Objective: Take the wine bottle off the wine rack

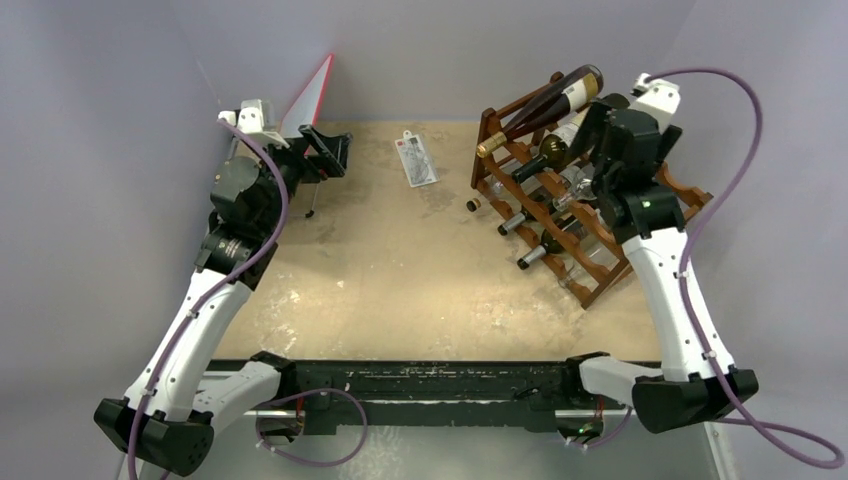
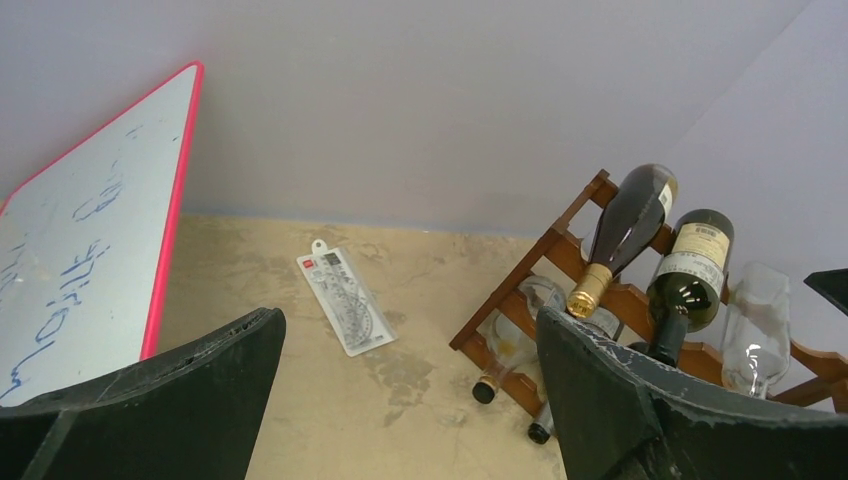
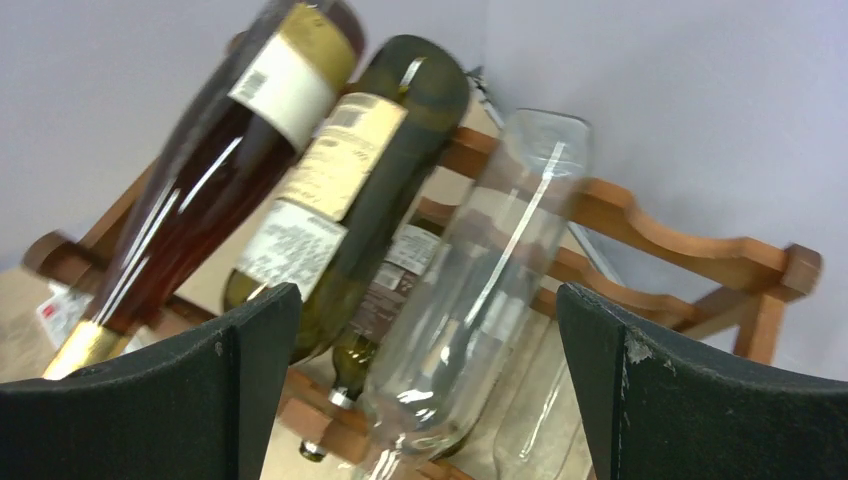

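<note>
Hovering the right fingers (image 3: 150, 400) wide apart and empty close above the top tier of the wine rack (image 3: 700, 250), standing at the far right of the counter (image 1: 400, 290). Looking down on the wine bottle (image 3: 200, 180), dark with a gold foil neck, lying tilted on that top tier, neck toward the counter's middle, just beside a green bottle (image 3: 370, 170), with a clear bottle (image 3: 490, 280) next along. Holding the left fingers (image 2: 150, 410) well apart from the rack at the far left, near a whiteboard (image 1: 310, 95), spread broadly, gripping nothing, with a plastic ruler (image 1: 417, 160) lying flat mid-counter.
</note>
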{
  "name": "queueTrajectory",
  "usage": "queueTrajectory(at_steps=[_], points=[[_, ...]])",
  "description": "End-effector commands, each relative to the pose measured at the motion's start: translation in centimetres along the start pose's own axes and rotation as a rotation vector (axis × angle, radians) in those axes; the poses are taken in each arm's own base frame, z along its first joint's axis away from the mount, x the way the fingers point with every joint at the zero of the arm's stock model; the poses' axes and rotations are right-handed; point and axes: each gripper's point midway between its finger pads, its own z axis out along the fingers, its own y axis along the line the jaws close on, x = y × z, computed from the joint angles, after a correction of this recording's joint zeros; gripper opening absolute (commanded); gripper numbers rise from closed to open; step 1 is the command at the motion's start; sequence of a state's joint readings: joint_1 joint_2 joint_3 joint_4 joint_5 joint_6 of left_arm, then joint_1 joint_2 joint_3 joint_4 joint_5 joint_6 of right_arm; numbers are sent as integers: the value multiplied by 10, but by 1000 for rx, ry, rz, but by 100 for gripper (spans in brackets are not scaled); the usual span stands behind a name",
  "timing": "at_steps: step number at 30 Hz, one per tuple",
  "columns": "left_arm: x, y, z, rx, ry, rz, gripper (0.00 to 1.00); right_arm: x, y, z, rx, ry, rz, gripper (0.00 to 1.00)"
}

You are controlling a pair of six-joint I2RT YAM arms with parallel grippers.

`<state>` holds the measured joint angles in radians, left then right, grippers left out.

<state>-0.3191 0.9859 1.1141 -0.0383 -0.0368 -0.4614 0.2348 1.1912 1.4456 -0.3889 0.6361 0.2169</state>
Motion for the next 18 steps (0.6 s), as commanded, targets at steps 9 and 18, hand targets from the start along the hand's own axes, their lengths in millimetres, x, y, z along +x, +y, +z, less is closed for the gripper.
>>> queueTrajectory(at_steps=[9,18], points=[[-11,-14,4,75,-42,-40,95,-9,-69,16,67,-17,352,100],[-8,-17,3,90,-36,-48,94,21,-73,36,61,28,444,100]])
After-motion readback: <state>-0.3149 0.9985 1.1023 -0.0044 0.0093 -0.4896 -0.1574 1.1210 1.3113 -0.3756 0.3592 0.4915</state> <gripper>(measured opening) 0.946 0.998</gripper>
